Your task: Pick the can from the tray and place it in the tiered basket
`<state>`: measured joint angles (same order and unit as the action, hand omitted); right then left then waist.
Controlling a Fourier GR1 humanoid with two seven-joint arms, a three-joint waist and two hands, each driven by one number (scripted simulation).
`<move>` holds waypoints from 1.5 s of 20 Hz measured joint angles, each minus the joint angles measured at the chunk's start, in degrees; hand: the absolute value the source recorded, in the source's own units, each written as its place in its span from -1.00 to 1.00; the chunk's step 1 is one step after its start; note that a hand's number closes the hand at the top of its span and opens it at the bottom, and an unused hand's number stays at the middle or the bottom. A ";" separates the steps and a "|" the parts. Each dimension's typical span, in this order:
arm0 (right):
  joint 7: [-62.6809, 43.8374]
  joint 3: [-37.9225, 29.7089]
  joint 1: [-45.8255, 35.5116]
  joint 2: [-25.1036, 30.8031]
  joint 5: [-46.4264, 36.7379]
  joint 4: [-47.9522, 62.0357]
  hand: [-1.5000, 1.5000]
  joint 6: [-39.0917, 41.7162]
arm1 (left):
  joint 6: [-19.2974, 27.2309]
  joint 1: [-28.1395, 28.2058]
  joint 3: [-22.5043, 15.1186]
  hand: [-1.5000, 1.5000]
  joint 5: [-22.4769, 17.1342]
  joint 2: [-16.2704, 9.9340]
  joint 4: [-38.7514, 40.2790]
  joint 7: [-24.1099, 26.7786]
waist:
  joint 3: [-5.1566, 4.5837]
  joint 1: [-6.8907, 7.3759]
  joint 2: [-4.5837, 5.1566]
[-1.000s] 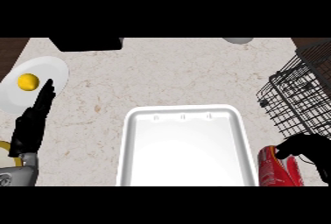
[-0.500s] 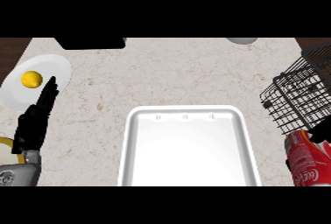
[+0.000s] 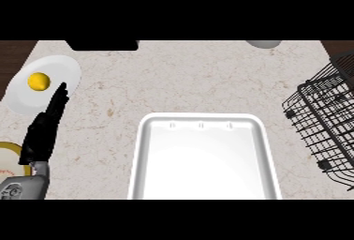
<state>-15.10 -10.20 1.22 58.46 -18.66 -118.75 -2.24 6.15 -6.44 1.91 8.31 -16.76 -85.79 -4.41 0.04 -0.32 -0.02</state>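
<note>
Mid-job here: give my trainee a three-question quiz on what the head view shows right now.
1. True or false: a can lies in the white tray.
2. Which hand is in view? A) the left hand B) the right hand C) both
3. Fill in: the yellow ball sits on a white ____.

Key: 1 false, the tray holds nothing. 2 A, fingers straight, at the view's left; the right hand and the can are out of view. 3 plate, left of the tray; the wire basket stands at the right.
</note>
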 measured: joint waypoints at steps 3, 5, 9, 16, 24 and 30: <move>4.05 -1.87 -2.35 0.52 -1.42 6.89 1.00 1.03 | -0.48 -1.59 0.54 0.00 -0.11 0.12 1.84 0.81 | -0.02 0.31 0.10; 9.06 -2.75 -3.06 0.15 -2.55 12.25 1.00 0.95 | -0.58 -2.26 0.62 0.00 0.10 0.35 2.46 0.89 | -0.01 0.42 0.13; 15.90 -3.36 -6.42 0.07 -3.15 19.89 1.00 3.74 | -1.34 -2.54 1.03 0.00 0.11 0.47 1.92 0.07 | -0.02 0.62 0.12; 25.70 -2.16 -11.49 -1.95 -3.04 32.23 1.00 8.26 | -1.38 -1.07 0.85 0.00 1.24 1.37 1.00 1.17 | -0.02 0.94 0.14; 25.98 -0.51 -14.70 -5.95 -0.63 42.89 -1.00 15.48 | -2.49 -2.92 2.28 0.00 0.97 0.86 3.19 1.69 | -0.08 0.82 0.13; 28.95 -3.40 -16.78 -9.23 2.14 48.64 -1.00 17.08 | -1.96 -3.05 2.42 0.00 1.69 1.78 3.23 1.24 | -0.03 0.60 0.10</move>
<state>13.85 -13.60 -15.56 49.24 -16.51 -70.10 14.84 4.19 -9.49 4.33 10.00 -14.98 -82.56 -3.17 0.00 0.28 0.08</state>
